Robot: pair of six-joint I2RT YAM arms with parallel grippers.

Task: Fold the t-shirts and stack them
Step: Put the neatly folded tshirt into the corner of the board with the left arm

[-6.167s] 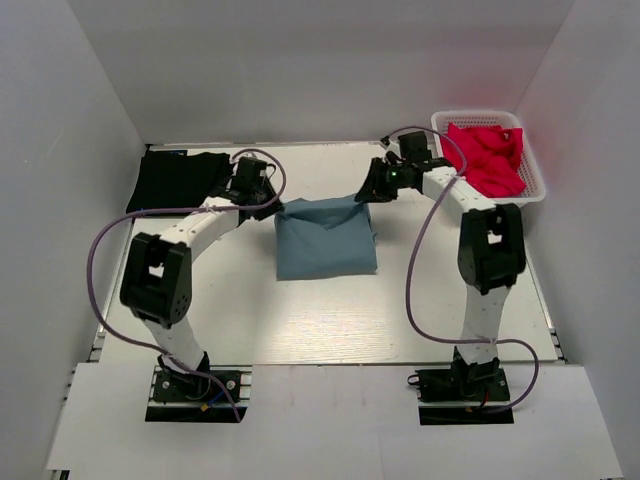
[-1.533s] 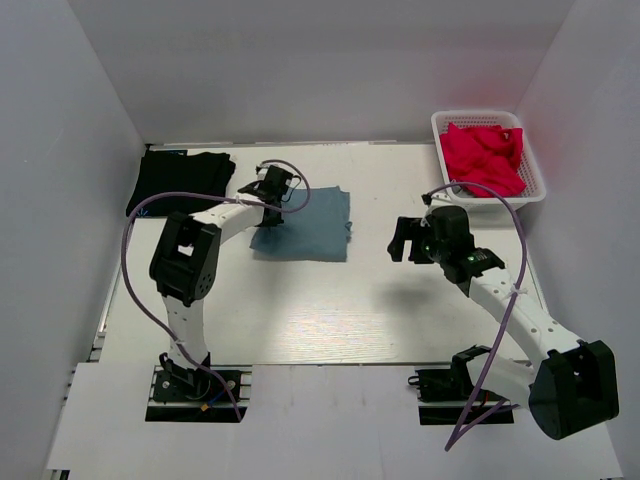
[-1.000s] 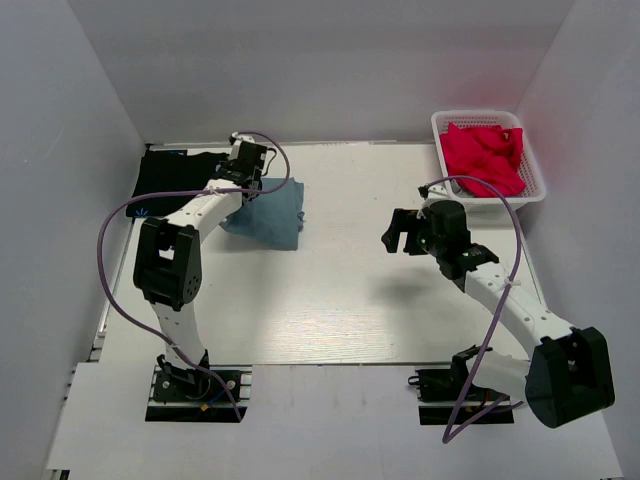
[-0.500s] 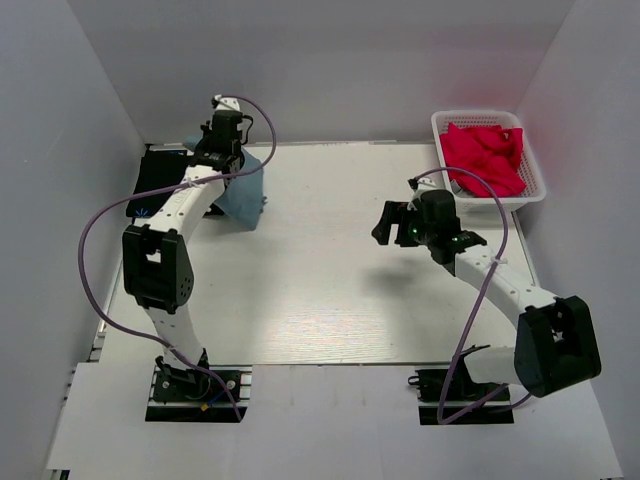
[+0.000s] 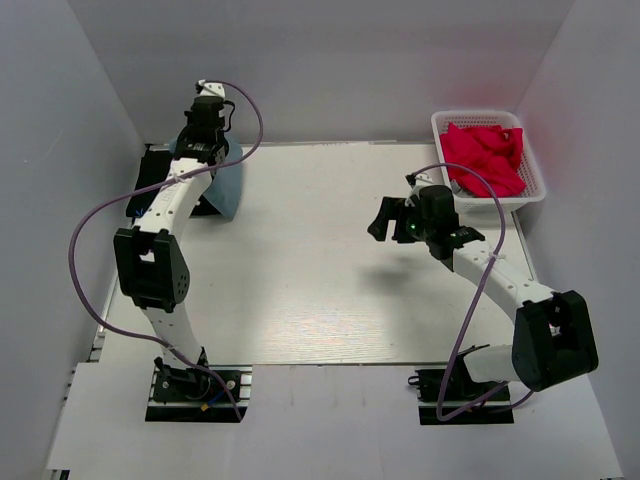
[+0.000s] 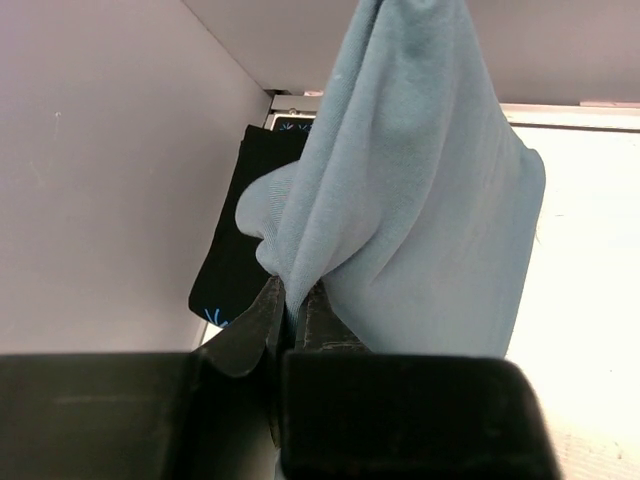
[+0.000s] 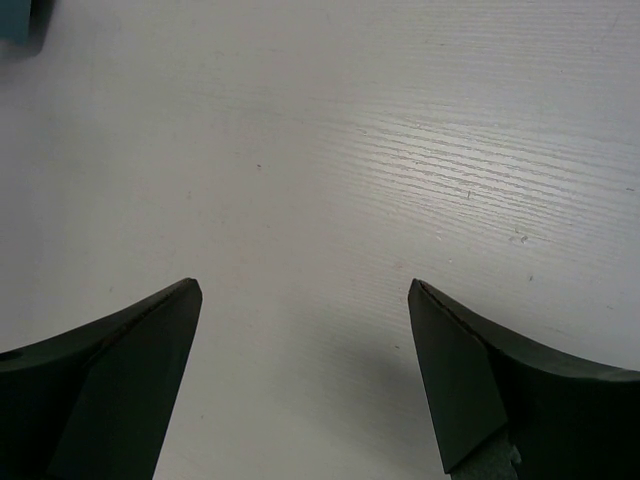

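Observation:
My left gripper [image 5: 208, 140] is raised at the back left and shut on the folded blue-grey t-shirt [image 5: 229, 186], which hangs from it; in the left wrist view the cloth [image 6: 420, 200] is pinched between my fingers [image 6: 255, 330]. The black t-shirt [image 5: 160, 172] lies folded in the back left corner, just beside and partly behind the hanging shirt; its blue mark shows in the left wrist view [image 6: 232, 270]. My right gripper [image 5: 384, 220] is open and empty above the bare table, right of centre [image 7: 300, 290].
A white basket [image 5: 537, 170] holding red cloth [image 5: 485, 155] stands at the back right. White walls close in the table at the left, back and right. A purple cable loops beside each arm.
My left gripper has lifted the blue-grey shirt off the table's middle and carried it back-left to the black shirt. My right arm drew away from the shirt toward the right of centre.

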